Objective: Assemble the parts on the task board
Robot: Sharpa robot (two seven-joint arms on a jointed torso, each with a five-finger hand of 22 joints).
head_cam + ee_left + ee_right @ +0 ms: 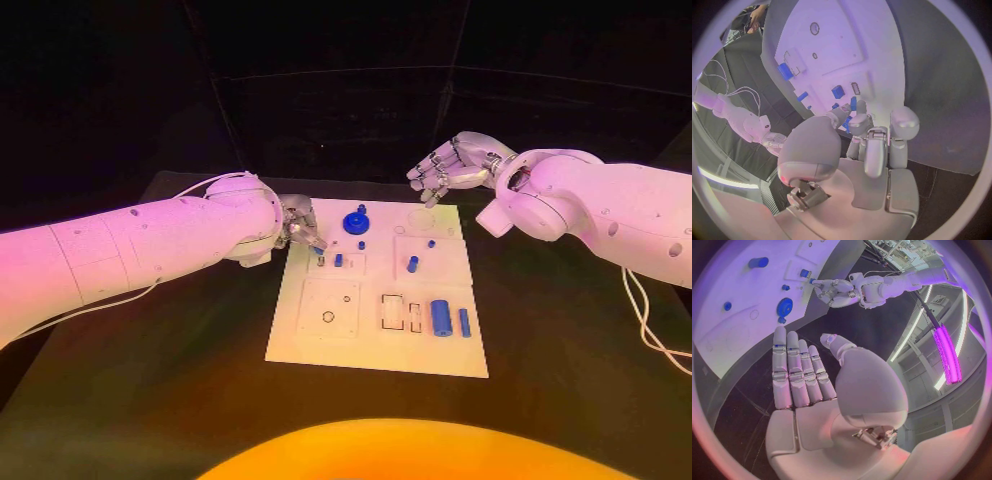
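Cylinder, long axis toward board's far edge

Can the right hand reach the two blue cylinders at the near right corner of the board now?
Probably yes: the right hand hovers open beyond the board's far edge, and nothing covers the cylinders.

my count rn: task board x1 | blue parts on it: 8 that I can make out, incl. one round knob piece, two cylinders bottom right | my hands: 2, left hand + right hand
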